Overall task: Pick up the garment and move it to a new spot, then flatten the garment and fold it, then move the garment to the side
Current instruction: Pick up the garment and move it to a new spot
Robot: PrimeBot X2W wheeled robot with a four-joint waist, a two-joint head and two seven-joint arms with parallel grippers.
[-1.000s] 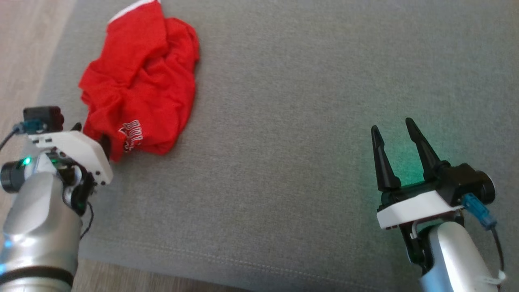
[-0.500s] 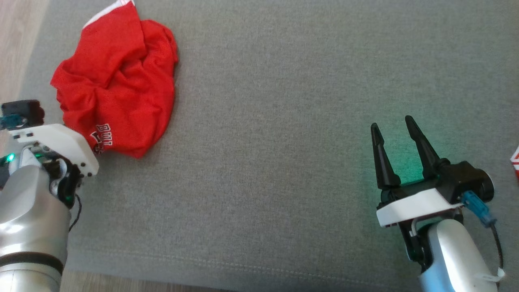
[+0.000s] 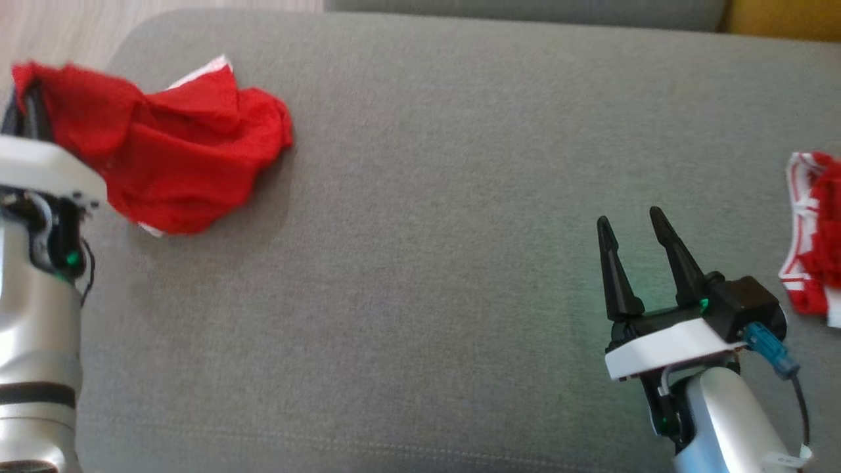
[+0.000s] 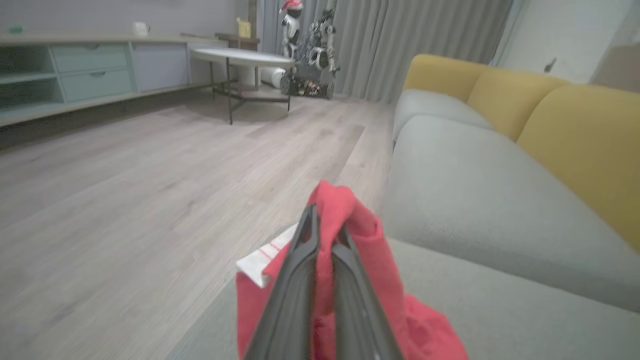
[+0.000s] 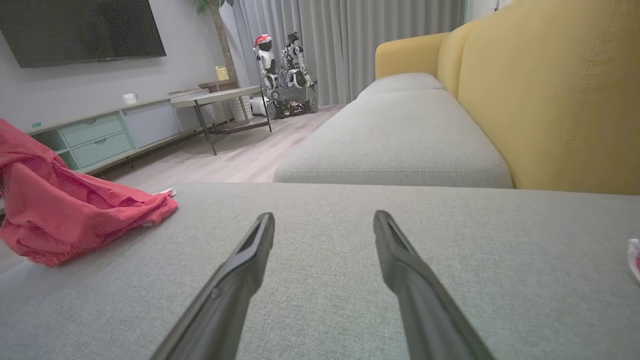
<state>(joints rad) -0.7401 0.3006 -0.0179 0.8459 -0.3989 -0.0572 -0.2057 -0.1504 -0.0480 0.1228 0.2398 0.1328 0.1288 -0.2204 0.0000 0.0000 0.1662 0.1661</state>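
Grey woven fabric: the sofa seat cushion (image 3: 460,282) lies under both arms. Nearest, low on the right side, the right gripper (image 3: 629,217) hangs over bare cushion, its two long dark fingers spread wide with nothing between them.

At the cushion's left end is the left gripper (image 4: 322,230). Its fingers are pressed narrow, pinching a fold of the crumpled red jersey garment with white trim (image 3: 177,157). The pinched end is lifted. The rest slopes down and lies on the cushion by its left edge, well apart from the right gripper.

A red-and-white striped cloth (image 3: 811,236) sits at the cushion's right side.

Beyond: mustard-yellow back cushions (image 5: 550,100), pale wood plank floor (image 4: 125,200), round white table on thin dark legs (image 4: 245,56), grey pleated curtain (image 4: 400,40).
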